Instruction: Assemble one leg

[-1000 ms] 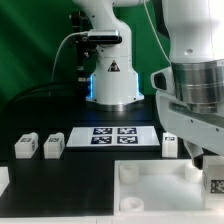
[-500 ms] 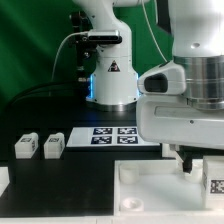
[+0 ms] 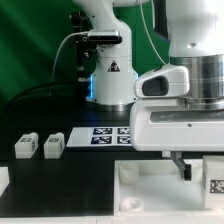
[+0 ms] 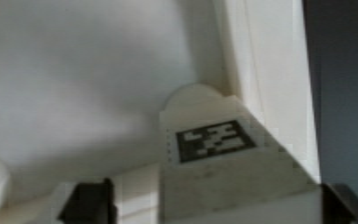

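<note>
Leg (image 4: 220, 150) with tag, between the parted jaws, dark fingertips (image 4: 94, 203) flanking it

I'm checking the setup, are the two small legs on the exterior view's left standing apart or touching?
Apart. The two legs stand side by side on the dark table, and a thin strip of table shows between them.
</note>
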You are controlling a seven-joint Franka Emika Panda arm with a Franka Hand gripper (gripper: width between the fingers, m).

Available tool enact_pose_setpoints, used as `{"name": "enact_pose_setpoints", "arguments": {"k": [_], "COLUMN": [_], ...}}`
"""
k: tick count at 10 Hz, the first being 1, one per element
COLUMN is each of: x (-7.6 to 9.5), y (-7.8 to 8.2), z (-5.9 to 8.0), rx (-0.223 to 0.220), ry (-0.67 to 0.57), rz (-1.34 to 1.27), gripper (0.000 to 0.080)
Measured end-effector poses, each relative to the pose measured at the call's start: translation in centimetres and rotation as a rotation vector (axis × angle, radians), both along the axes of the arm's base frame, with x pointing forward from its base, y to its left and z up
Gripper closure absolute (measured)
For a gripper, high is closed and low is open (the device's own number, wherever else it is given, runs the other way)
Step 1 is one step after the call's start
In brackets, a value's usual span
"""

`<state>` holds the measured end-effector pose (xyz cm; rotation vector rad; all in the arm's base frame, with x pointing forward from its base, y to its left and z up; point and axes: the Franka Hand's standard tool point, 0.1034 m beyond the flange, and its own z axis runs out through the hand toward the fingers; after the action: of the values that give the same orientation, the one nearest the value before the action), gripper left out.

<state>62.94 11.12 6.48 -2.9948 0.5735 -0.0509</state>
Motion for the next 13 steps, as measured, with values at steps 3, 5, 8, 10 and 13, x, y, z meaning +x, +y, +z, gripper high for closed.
{"name": "enact_pose_setpoints", "arguments": {"k": [3, 5, 8, 10, 13], "x": [-0.02, 0.46, 0.55, 0.48, 0.42], "y": [0.08, 0.32, 0.45, 0.46, -0.26], "z": [-0.02, -0.09, -0.06, -0.06, 0.09], "rx": [0.018, 0.04, 0.122, 0.167, 0.153], "ry": [0.026, 0.086, 0.212, 0.222, 0.228], "rz": [-0.303, -0.628, -1.149, -1.464, -1.683], "gripper": [0.0511, 0.0511, 0.051, 0.0508, 0.0504]}}
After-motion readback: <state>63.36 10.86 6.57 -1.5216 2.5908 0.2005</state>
